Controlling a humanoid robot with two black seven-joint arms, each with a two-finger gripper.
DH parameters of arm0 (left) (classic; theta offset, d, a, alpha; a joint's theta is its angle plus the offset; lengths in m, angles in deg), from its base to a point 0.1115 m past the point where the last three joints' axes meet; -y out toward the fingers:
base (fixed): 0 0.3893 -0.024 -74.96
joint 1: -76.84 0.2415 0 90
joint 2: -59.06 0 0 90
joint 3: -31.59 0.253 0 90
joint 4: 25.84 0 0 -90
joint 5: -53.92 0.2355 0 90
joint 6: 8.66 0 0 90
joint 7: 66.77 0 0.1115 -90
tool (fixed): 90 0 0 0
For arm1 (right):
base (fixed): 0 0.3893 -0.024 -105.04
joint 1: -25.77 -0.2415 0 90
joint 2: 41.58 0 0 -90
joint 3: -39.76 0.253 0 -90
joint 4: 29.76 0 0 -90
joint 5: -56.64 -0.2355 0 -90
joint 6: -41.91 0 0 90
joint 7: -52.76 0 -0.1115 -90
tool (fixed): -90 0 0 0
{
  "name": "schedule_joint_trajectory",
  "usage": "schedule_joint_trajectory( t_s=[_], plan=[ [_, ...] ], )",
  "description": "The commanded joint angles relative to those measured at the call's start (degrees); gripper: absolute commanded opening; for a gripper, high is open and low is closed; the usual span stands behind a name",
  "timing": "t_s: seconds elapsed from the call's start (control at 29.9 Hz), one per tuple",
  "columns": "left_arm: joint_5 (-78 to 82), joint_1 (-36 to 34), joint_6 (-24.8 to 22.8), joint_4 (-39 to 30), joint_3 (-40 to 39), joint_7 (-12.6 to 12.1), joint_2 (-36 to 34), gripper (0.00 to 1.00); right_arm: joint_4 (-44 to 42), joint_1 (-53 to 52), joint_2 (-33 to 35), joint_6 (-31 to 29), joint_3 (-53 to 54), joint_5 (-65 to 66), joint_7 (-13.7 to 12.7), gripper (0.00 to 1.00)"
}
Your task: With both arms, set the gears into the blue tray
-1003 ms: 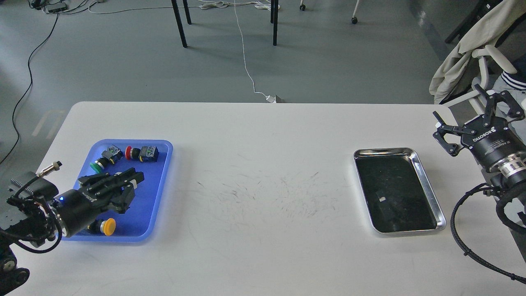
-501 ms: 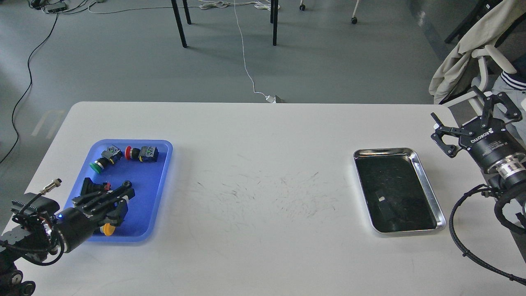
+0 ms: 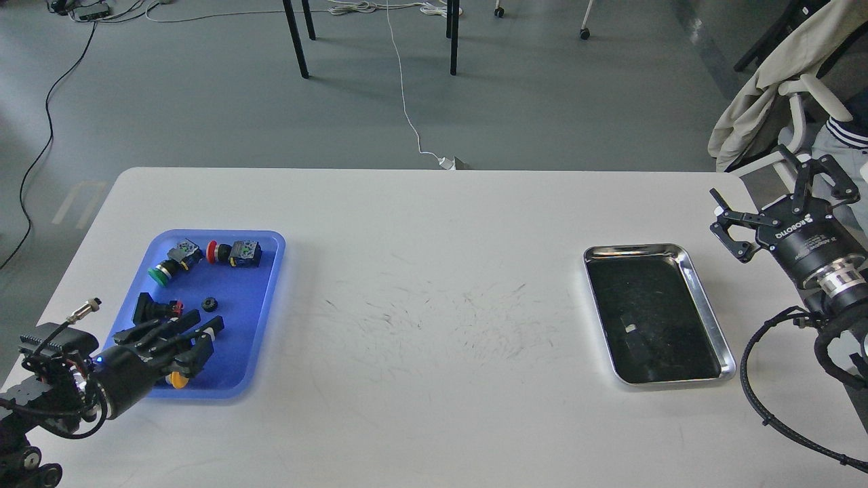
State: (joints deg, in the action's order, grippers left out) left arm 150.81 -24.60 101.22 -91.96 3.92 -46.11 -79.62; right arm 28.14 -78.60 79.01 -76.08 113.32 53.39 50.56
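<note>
The blue tray (image 3: 261,291) lies on the left of the white table. One small black gear (image 3: 209,303) rests inside it, near the middle. My left gripper (image 3: 202,329) hovers over the tray's near half, just below and left of the gear; it is open and holds nothing. My right gripper (image 3: 773,188) is far off at the table's right edge, beyond the steel tray, its fingers spread wide open and empty.
Push-buttons share the blue tray: green cap (image 3: 160,274), red cap (image 3: 214,251), yellow cap (image 3: 178,379) partly under my left gripper, and a black one (image 3: 154,308). A steel tray (image 3: 637,248) with a dark inside sits at the right.
My left gripper has lowered and opened, releasing the gear it held, now lying in the blue tray. The right gripper shifted only slightly.
</note>
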Motion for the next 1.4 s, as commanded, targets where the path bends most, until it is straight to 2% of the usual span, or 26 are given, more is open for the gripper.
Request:
schedule_joint_trajectory(
  t_s=[0.0, 0.1, 0.23, 0.33, 0.43, 0.53, 0.64, 0.7, 0.8, 0.9, 1.07, 1.37],
  plan=[
    [-3.3, -2.8, 0.5, -0.7, -1.7, 0.0, -0.9, 0.92, 0.1, -0.1, 0.0, 0.0, -0.1, 0.0, 0.0, 0.97],
    [-6.6, -7.4, 0.6, -1.0, -3.0, 0.0, -2.2, 0.97, 0.5, -0.6, 0.0, 0.0, -0.2, 0.1, 0.0, 0.97],
    [-15.8, -16.3, -0.7, -0.6, -3.1, -0.1, -2.0, 0.98, 2.0, -2.4, 0.4, 0.0, -1.3, 0.5, 0.0, 0.97],
    [-30.5, -23.0, -7.4, 1.6, -3.3, -0.7, -0.7, 0.98, 1.9, -6.3, 1.1, 0.0, -4.4, 0.7, -0.1, 0.97],
    [-49.0, -29.4, -11.9, 6.9, -3.1, -1.8, 5.1, 0.98, 1.3, -10.6, 1.5, 0.0, -7.6, 0.7, -0.1, 0.97],
    [-61.3, -35.2, -13.0, 13.6, -2.7, -3.0, 9.3, 0.98, 0.5, -12.0, 1.3, 0.0, -9.0, 0.7, -0.1, 0.97],
    [-69.8, -38.7, -20.7, 22.8, -3.3, -3.4, 16.2, 0.98, -0.9, -12.0, 0.6, 0.0, -9.1, 0.8, -0.1, 0.97],
    [-75.0, -39.5, -24.8, 30.5, -3.7, -3.8, 21.8, 0.98, -2.0, -12.0, -0.5, 0.0, -8.5, 0.8, -0.1, 0.97],
    [-77.5, -39.8, -25.7, 37.5, -4.0, -3.1, 27.1, 0.98, -3.6, -12.4, -2.2, 0.9, -7.8, 0.7, -0.1, 0.98],
    [-79.6, -39.8, -29.5, 37.9, -5.4, -2.5, 28.0, 0.97, -3.8, -13.0, -2.5, 2.2, -7.7, 0.0, -0.3, 0.98],
    [-86.6, -39.1, -37.1, 38.4, -8.7, -3.2, 27.9, 0.98, -3.2, -12.1, -2.6, 2.8, -8.0, -0.3, -1.1, 0.99],
    [-90.7, -37.2, -38.3, 37.6, -9.4, -2.8, 27.7, 0.98, -2.5, -11.1, -3.0, 5.6, -7.3, -2.6, -1.1, 0.99]
  ],
)
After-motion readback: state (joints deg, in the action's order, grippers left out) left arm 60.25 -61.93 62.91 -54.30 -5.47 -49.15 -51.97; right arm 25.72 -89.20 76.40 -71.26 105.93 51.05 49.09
